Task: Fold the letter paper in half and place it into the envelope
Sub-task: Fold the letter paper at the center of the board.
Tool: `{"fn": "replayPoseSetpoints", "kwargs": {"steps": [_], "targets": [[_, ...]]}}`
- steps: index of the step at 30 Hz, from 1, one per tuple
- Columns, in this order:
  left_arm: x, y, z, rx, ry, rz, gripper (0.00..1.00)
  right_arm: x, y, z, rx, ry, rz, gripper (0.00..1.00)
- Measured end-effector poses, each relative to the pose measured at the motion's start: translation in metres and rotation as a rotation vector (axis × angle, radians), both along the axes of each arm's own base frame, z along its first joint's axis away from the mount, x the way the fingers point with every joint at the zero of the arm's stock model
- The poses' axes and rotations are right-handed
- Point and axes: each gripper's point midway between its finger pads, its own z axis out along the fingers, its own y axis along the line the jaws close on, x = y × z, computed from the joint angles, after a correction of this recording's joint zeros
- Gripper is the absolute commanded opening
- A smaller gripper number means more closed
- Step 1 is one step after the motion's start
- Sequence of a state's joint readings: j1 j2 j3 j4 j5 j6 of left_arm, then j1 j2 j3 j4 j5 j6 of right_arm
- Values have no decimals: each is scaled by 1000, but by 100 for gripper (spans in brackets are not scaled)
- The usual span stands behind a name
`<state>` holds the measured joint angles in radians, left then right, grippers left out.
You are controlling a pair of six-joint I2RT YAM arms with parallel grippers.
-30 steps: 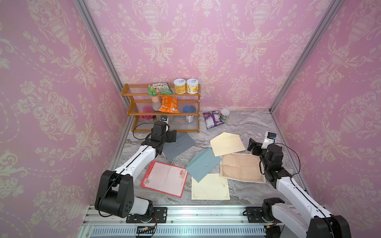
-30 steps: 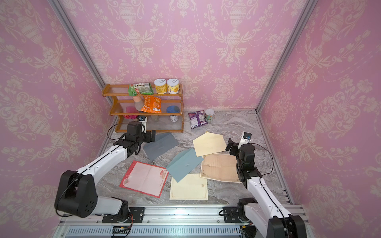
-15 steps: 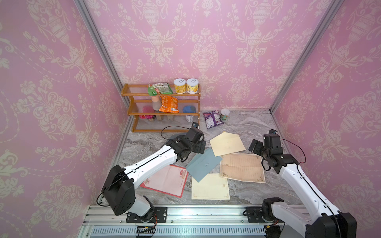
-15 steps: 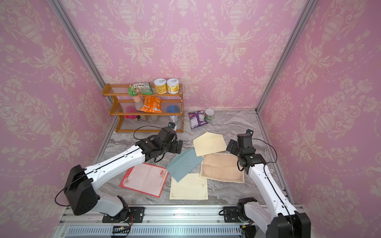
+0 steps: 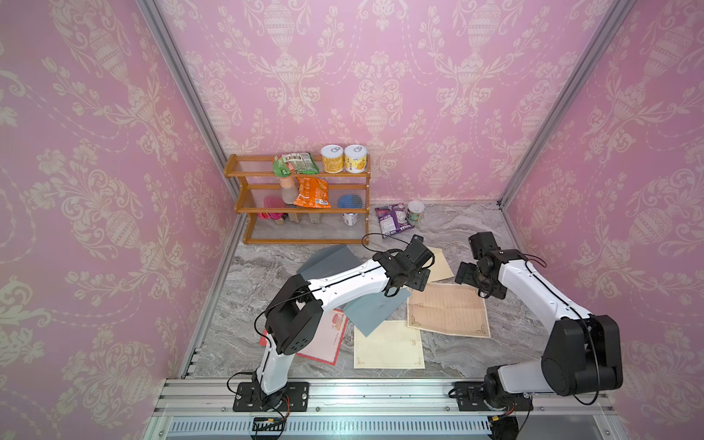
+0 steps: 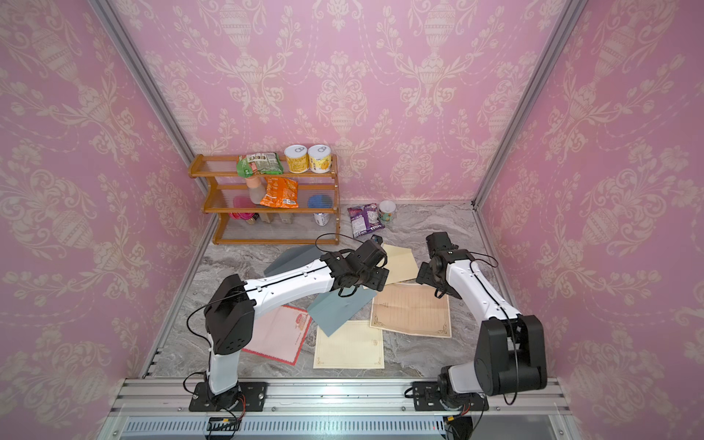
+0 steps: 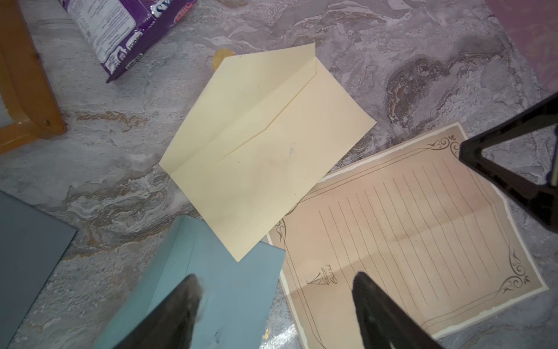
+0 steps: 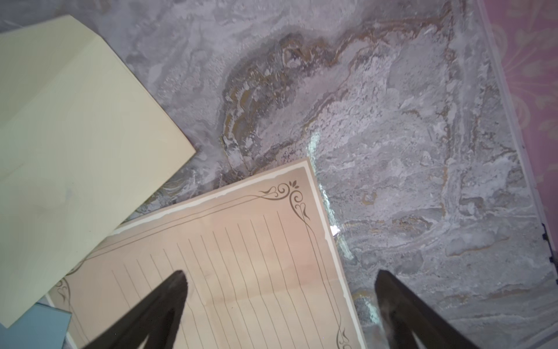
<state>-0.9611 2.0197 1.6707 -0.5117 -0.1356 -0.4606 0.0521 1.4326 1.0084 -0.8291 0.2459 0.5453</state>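
We count three letter papers point(image 5: 447, 310) and three envelopes point(image 7: 265, 151) on the tabletop point(image 5: 266, 274); left fingers point(image 7: 181, 308) and right fingers point(image 8: 163, 305) spread open.

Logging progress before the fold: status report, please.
Left claw open, right claw open, both empty over letter paper. Paper flat, unfolded. Cream envelope and blue envelope overlap its edges.

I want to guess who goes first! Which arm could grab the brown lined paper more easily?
Probably right. The right hand, open, straddles a free edge of the brown lined paper from above, near its corner. The left hand, open too, hangs partly over the blue envelope.
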Motion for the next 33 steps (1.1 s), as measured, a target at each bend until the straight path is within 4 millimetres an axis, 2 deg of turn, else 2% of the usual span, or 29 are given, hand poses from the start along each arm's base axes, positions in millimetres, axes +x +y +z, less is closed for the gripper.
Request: {"fn": "replayPoseSetpoints", "kwargs": {"steps": [2,4,8,13,21,25,33], "targets": [[-3,-14,-9,-8,22,-24,46,-10,-5,-6,16,33,-30,100],[-7,-26,-17,-19,42,-49,34,-20,-10,-12,35,52,-58,100],[-16,-40,-32,-32,86,-88,0,-39,-20,-24,89,86,-124,100],[-22,-47,-53,-29,141,-115,0,-51,-22,-38,204,99,-190,100],[-25,-57,-86,-10,202,-138,0,-38,-13,-48,339,62,-188,100],[-25,-62,-96,-4,222,-149,0,-32,-14,-53,379,49,-194,100],[-24,-69,-104,-6,238,-159,0,-25,-21,-69,433,59,-186,100]]}}
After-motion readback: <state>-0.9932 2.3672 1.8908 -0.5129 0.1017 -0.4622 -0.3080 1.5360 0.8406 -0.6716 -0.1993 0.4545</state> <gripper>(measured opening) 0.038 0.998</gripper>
